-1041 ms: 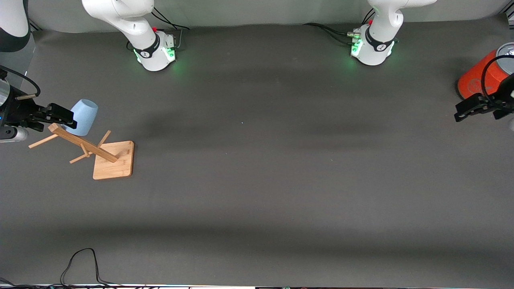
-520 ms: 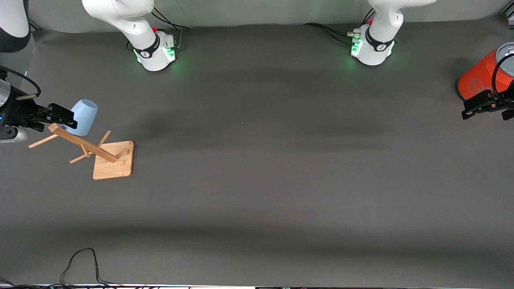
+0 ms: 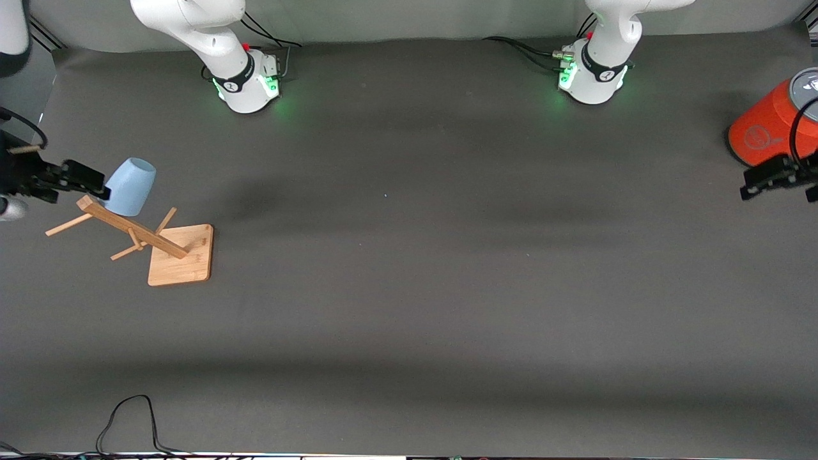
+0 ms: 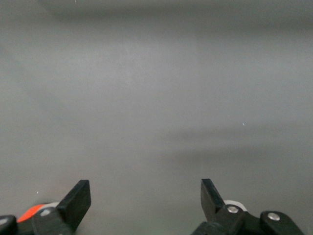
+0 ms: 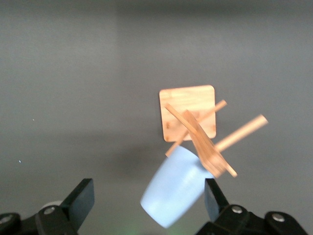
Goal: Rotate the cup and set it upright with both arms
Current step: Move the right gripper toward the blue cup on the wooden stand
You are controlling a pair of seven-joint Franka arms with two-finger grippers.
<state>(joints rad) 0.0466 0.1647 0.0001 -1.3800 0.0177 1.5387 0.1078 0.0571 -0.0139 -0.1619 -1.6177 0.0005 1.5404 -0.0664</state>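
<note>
Fingers of the black two-finger right gripper (image 3: pixel 80 176) are spread wide and grasp nothing; it hangs at the right arm's end of the table, just beside the small pale-blue tapered plastic cup (image 3: pixel 130 186). That cup sits tilted on a peg of the wooden rack with a square bamboo base (image 3: pixel 181 254). At the left arm's end, the black left gripper (image 3: pixel 767 179) is likewise spread and empty, near the large orange cylinder with a grey top (image 3: pixel 767 128).
</note>
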